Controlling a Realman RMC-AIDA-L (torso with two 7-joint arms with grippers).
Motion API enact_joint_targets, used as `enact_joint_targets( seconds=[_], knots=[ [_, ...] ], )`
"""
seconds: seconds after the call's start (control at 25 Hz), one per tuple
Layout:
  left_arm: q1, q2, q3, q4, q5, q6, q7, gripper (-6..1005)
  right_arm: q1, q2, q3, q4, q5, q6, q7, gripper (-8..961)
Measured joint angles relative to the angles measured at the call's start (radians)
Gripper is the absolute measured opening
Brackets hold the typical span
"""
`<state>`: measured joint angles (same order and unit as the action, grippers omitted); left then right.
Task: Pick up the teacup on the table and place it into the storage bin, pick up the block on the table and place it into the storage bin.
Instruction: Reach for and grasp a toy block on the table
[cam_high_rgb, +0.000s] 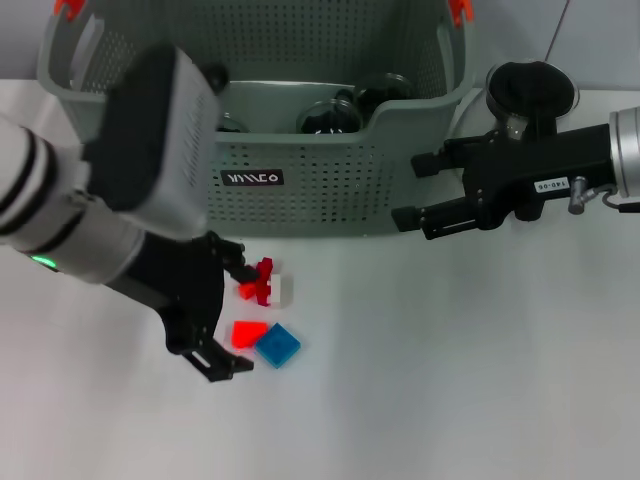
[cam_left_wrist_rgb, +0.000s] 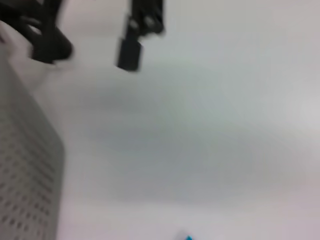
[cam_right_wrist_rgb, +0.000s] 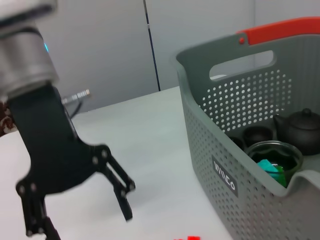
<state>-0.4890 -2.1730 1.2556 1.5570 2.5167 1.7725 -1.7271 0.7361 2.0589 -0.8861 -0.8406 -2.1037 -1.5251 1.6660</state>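
Blocks lie in a small cluster on the white table (cam_high_rgb: 450, 380) in front of the storage bin (cam_high_rgb: 330, 180), whose long side runs left to right: a blue square block (cam_high_rgb: 278, 345), turned cornerwise, and red pieces (cam_high_rgb: 256, 285). I see my left gripper (cam_high_rgb: 232, 320) there, fingers apart. Right gripper (cam_high_rgb: 412, 190) hovers beside the bin, fingers apart.

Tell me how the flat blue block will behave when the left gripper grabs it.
The blue block looks rigid and probably light. Lying flat on the table, it shouldn't roll, but its low edges may slip. The red wedge touches it, so the open left gripper may nudge both.
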Motion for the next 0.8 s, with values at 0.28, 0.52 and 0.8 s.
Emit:
enact_joint_targets(
  seconds=[0.28,0.52,0.8],
  knots=[
    [-0.022,0.0,0.143,-0.034,0.105,-0.043,0.062,952,0.002,0.008,0.004,0.007,0.0,-0.001,0.037,877],
    [-0.045,0.001,0.219,-0.061,0.128,-0.081,0.093,952,-0.007,0.007,0.007,0.021,0.0,-0.001,0.056,877],
    [-0.09,0.003,0.297,-0.139,0.139,-0.147,0.104,951,-0.026,-0.017,0.007,0.035,-0.004,-0.021,0.061,878]
  ],
)
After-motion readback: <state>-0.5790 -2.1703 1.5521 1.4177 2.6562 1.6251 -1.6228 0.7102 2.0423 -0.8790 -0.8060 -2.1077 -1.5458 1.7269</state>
